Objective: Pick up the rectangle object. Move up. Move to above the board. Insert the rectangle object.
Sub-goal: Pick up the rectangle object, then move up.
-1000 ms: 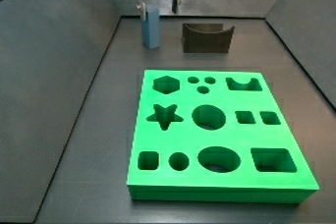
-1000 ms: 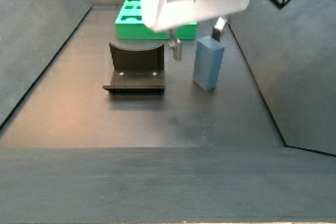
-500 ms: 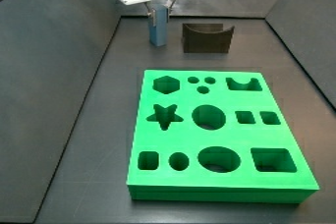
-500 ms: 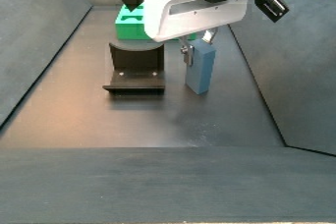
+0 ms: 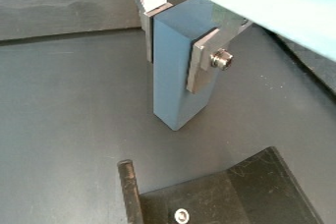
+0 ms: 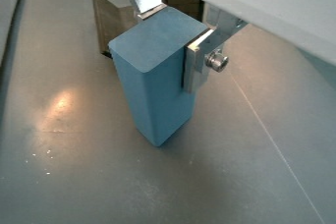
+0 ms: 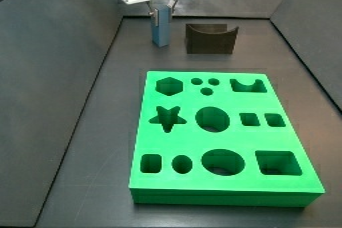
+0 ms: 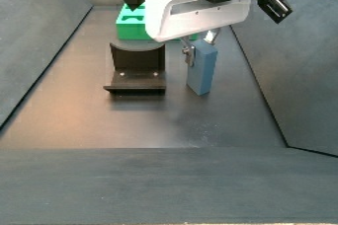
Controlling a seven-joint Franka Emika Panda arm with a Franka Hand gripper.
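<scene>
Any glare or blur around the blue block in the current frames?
In a wrist view, a soft glare patch sits on the floor beside the rectangle object, which is sharp. In a side view, the gripper body is overexposed white; the board behind is mostly hidden.

- The block (image 5: 178,66) is standing upright: tall, slim, light blue, smooth-sided, with a square top (image 6: 155,33). The gripper (image 6: 178,33) is pressing its silver fingers (image 5: 206,58) against two opposite sides near the top. In one side view (image 7: 159,26) (image 8: 204,69) it is sitting at the floor's far end.
- The board (image 7: 221,137) is lying flat, bright green and thick, showing star, hexagon, circle and square holes, well apart from the block.
</scene>
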